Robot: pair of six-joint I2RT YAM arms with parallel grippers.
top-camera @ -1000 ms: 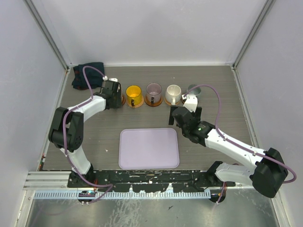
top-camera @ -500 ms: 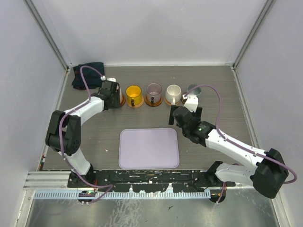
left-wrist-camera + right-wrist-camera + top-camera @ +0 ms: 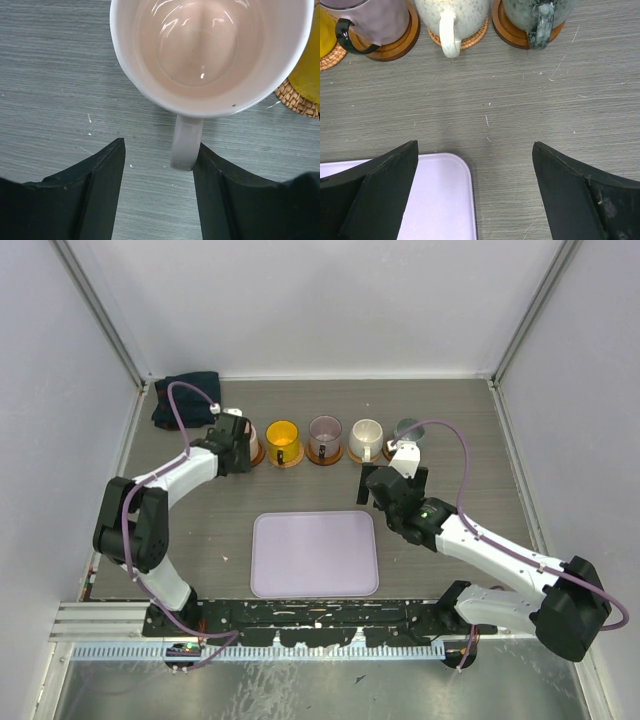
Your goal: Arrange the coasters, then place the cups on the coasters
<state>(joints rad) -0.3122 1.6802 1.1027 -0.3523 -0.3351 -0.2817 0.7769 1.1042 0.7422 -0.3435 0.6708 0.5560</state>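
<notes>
looks like the last cup: pink cup [image 3: 200,45] sits just left of the yellow cup [image 3: 283,440], left tool [image 3: 160,146] apart around its handle [image 3: 186,145], right tool [image 3: 475,146] wide apart. next, back straight out without snagging.

Passage: bare strip of grey wood-grain table [image 3: 300,490], running 9 to 3 o'clock. Obstacles: close-set row of small handled mugs [image 3: 325,435] at 12 o'clock, flat lavender rectangular tray [image 3: 314,553] at 6 o'clock, dark folded cloth [image 3: 185,400] at 10 o'clock.
</notes>
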